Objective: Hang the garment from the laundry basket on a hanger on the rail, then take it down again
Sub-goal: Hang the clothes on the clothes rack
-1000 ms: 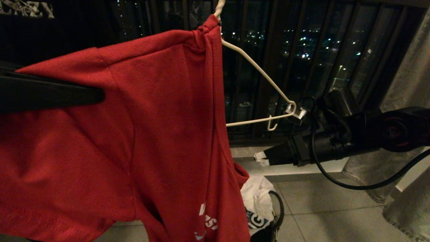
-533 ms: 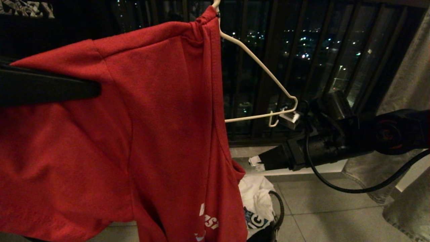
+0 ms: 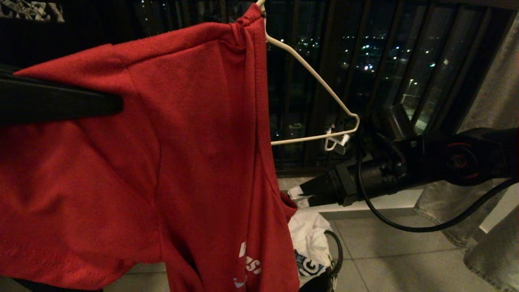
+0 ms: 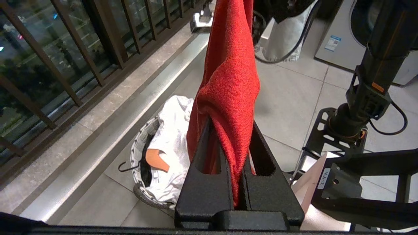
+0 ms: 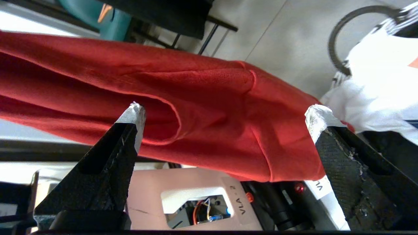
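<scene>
Dressing step: shirt [image 3: 174, 134] half on hanger [image 3: 312, 81]. Left hand [image 4: 235, 153] pinching sleeve; right hand [image 5: 225, 114] spread near other sleeve. Next: pull over bare arm.

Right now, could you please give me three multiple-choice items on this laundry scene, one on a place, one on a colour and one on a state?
1. Where is the white T-shirt?
A. in the basket
B. on the hanger
C. spread flat on the floor

2. What colour is the shirt on the hanger?
A. blue
B. red
C. green

3. How does the right gripper stand?
A. shut on the hanger
B. shut on the red cloth
C. open, with nothing between its fingers

Answers: 1 A, the left wrist view shows it heaped in the basket. 2 B, the cloth draped over the wire is red. 3 C, its taped fingertips stand wide apart in front of the cloth.
</scene>
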Controlling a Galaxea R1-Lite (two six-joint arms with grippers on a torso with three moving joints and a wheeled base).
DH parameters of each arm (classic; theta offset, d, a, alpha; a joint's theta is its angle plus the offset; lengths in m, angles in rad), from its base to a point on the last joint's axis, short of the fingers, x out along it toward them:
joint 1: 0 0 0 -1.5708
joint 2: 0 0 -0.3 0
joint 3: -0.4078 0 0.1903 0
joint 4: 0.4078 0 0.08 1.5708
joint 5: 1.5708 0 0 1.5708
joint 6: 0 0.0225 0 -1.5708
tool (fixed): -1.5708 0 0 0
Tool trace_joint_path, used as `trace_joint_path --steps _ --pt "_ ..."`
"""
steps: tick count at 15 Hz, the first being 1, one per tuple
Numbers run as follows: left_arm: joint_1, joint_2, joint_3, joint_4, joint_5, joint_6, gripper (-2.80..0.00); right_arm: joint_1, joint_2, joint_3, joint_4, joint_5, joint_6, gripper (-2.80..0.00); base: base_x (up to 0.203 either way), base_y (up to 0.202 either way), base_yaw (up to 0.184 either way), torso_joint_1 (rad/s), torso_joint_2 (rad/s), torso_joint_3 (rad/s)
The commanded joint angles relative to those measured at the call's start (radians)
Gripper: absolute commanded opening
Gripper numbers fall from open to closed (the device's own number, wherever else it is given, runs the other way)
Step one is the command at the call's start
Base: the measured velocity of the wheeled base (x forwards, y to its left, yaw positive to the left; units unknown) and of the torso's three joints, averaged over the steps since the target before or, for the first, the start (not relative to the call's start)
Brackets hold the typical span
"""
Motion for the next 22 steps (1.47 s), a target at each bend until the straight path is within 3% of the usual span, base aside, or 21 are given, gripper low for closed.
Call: trace_joint_path --steps 1,7,14,17,22 --pt "0.0 0.003 -0.005 0.003 -0.002 0.001 -2.8 0.009 0.012 -0.002 0.001 0.005 0.003 0.0 0.0 0.0 0.0 0.0 0.0 0.0" --pt "0.0 0.004 -0.008 0.003 -0.004 0.001 -2.8 0.035 0.028 -0.011 0.001 -0.001 0.027 0.0 0.0 0.0 0.0 0.0 0.0 0.0" --pt "-0.001 0.004 -0.012 0.003 -0.004 0.001 -2.8 0.077 0.02 -0.019 0.012 -0.072 0.032 0.0 0.0 0.0 0.0 0.0 0.0 0.0" --pt "0.0 0.004 -0.025 0.003 -0.004 0.001 -2.8 0.113 0.031 -0.019 0.011 -0.172 0.029 0.0 0.0 0.0 0.0 0.0 0.0 0.0" --pt "0.0 0.001 -0.041 0.003 -0.002 0.001 -2.8 0.115 0.049 -0.033 0.01 -0.238 0.024 0.0 0.0 0.0 0.0 0.0 0.0 0.0"
